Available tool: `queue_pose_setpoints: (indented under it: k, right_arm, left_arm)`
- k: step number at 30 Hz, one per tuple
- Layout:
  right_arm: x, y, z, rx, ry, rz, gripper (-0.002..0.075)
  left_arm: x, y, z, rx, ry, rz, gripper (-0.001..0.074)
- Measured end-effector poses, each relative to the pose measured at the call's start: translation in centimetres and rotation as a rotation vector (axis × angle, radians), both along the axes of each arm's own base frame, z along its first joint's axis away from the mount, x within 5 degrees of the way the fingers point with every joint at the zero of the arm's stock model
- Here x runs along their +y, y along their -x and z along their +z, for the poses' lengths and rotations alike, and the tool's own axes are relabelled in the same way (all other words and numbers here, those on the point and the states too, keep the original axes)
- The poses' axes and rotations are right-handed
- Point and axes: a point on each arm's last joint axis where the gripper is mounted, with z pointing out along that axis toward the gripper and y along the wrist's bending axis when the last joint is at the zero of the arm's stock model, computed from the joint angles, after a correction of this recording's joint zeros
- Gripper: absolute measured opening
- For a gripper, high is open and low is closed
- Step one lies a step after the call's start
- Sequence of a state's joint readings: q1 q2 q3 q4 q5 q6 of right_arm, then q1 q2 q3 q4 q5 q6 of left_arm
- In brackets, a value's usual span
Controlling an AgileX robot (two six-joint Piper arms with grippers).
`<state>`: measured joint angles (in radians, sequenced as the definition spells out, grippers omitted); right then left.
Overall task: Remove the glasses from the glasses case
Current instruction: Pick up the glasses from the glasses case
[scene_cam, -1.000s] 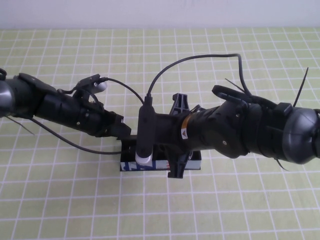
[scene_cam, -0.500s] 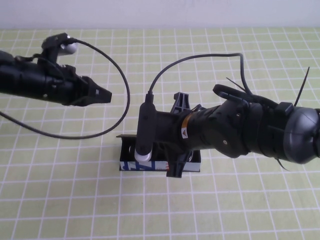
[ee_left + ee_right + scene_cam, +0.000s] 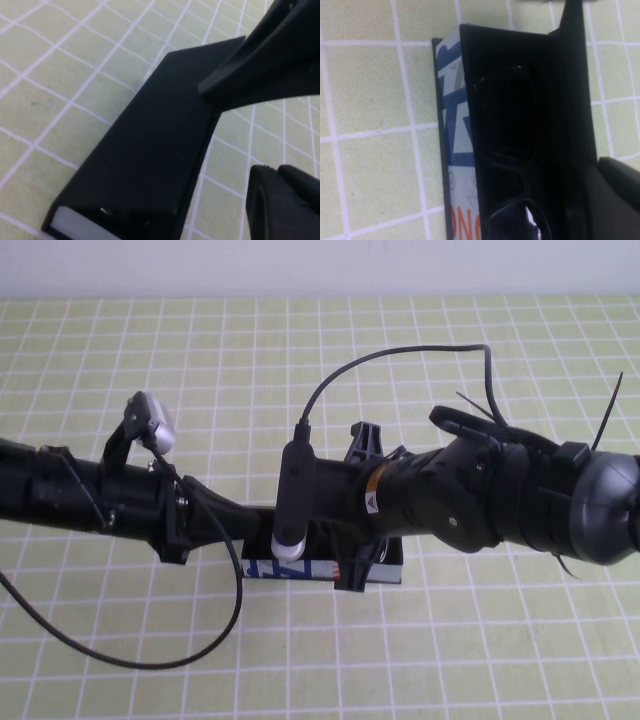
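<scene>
Observed: glasses case [image 3: 385, 568] open on checked table [image 3: 450, 660], glasses [image 3: 507, 150] lying inside; right gripper [image 3: 352, 540] poised over it, left gripper [image 3: 235, 530] at its lid [image 3: 150, 150]; grip state of both indeterminable.

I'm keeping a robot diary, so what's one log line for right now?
left hand: at case lid | right hand: over glasses case | lid: open | glasses: inside case

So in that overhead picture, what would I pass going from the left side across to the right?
Left arm's black gripper reaching the case's left end → rectangular black glasses case with its blue-printed white strip → right arm's black gripper over the case, its bulky arm trailing right.
</scene>
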<state>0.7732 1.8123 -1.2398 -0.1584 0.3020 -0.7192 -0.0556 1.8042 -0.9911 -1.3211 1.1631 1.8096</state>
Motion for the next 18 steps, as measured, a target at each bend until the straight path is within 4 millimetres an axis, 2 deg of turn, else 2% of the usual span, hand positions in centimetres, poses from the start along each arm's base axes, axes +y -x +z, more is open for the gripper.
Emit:
queue_pose_setpoints:
  k: [8, 18]
  right_arm:
    - [0.0, 0.0, 0.0, -0.002, -0.004, -0.001, -0.0003]
    - [0.0, 0.0, 0.1, 0.007, -0.015, -0.009, -0.0003]
  left_arm:
    - [0.0, -0.9, -3.4, 0.040, -0.007, 0.006, -0.0004]
    - [0.3, -2.3, -5.4, 0.008, -0.046, 0.119, -0.0004]
